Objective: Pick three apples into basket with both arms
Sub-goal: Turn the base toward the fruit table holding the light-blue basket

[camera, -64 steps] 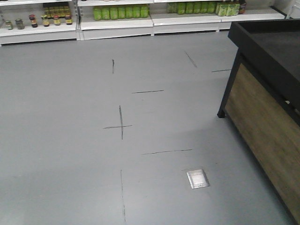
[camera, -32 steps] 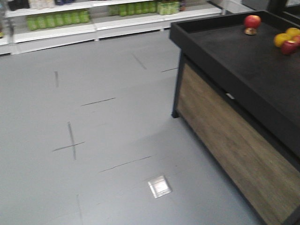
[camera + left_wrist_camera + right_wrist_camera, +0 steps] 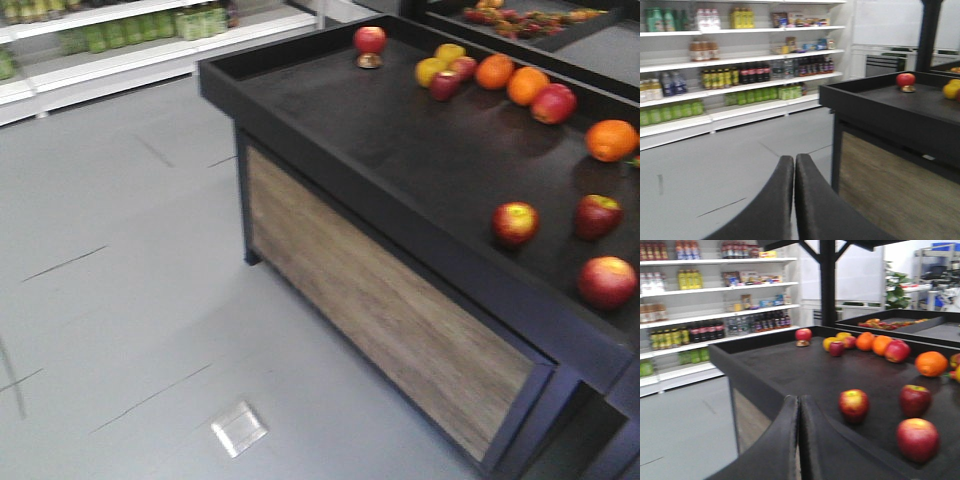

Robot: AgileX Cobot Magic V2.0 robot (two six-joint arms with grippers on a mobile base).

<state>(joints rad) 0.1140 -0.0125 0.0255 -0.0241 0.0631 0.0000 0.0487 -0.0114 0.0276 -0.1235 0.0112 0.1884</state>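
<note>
The display stand point(image 3: 400, 150) is a black tray with a raised rim on a wood-panelled base, set on a grey floor point(image 3: 120, 300) that has a small metal plate point(image 3: 238, 428) let into it. Three dark red apples with yellow-green patches lie on the tray near its front rim, none touching another: the left apple point(image 3: 515, 222), the rear apple point(image 3: 597, 215) and the front apple point(image 3: 607, 281), the last being closest to the rim. The right wrist view shows the same three just beyond the right gripper point(image 3: 799, 402). Its black fingers are pressed together, nothing is between them, and it is short of the fruit and touching none. The left gripper point(image 3: 794, 162) likewise has its fingers together and empty. It hangs over the floor to the left of the stand, well apart from the apples. Further back on the tray sit a mixed row of yellow apples point(image 3: 430, 70), oranges point(image 3: 526, 85) and another red apple point(image 3: 554, 103). A lone red apple point(image 3: 370, 39) sits at the far corner. White shelving point(image 3: 740, 75) stocked with bottles lines the rear wall.
</note>
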